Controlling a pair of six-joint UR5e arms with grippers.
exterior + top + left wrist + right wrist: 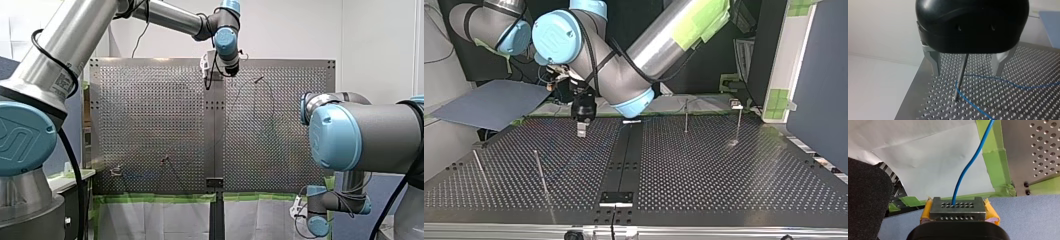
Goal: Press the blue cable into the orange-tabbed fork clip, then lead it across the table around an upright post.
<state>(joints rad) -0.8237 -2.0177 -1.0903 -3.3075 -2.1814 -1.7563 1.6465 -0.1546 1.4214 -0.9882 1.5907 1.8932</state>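
Observation:
In the left wrist view my left gripper (965, 66), black with metal fingers (933, 62), stands open. An upright post (960, 75) rises in line between its fingers, ahead of them. The blue cable (1003, 81) bends around the post's foot and runs off over the perforated plate. My left gripper hangs over the table in the front view (212, 70) and in the top view (582, 130). My right gripper (958, 207), with yellow pads, is shut on the blue cable (968, 167), off the table's edge. A small clip (116, 171) sits at the front view's lower left.
More thin posts (541, 172) (686, 115) stand on the perforated table (724, 170). Green tape (150, 197) lines the table's edge near the arms. My right arm (350, 135) is folded low at the front view's right. A dark chair back (865, 195) is beside my right gripper.

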